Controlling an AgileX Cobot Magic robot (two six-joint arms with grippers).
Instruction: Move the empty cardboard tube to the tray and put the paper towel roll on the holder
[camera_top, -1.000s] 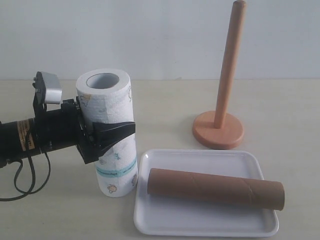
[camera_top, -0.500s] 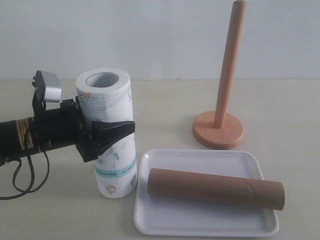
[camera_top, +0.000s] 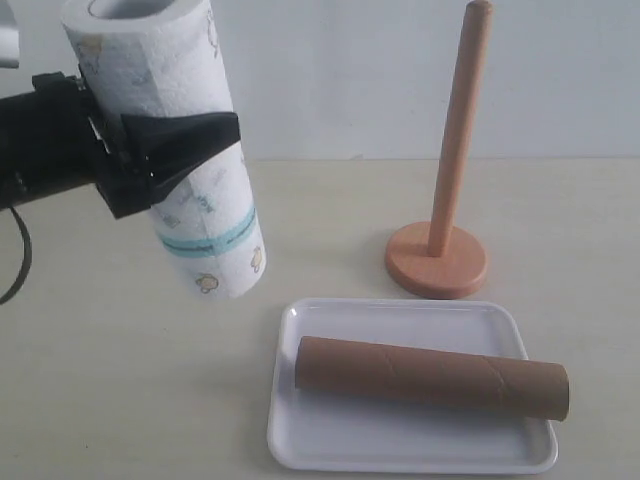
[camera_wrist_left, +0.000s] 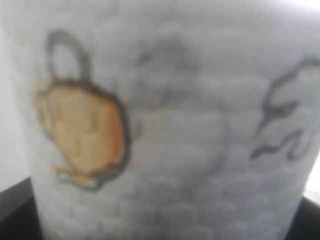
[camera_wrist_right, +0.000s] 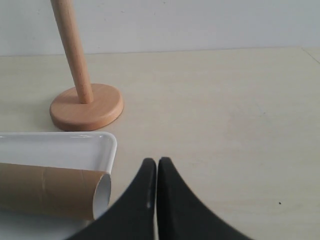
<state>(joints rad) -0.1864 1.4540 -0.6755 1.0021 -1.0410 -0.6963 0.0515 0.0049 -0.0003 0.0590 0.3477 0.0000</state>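
My left gripper is shut on the paper towel roll and holds it tilted in the air, clear of the table, at the left. In the left wrist view the roll's printed white paper fills the frame. The empty cardboard tube lies lengthwise in the white tray at the front. The wooden holder stands upright behind the tray with a bare pole. My right gripper is shut and empty, just beside the tube's open end and the tray's corner; the exterior view does not show it.
The holder's disc base sits on the beige table just beyond the tray. A white wall runs behind the table. A black cable hangs from the left arm at the left edge.
The left gripper has lifted the paper towel roll off the table, up and slightly left, and the roll now tilts. Tube, tray and holder have not moved.
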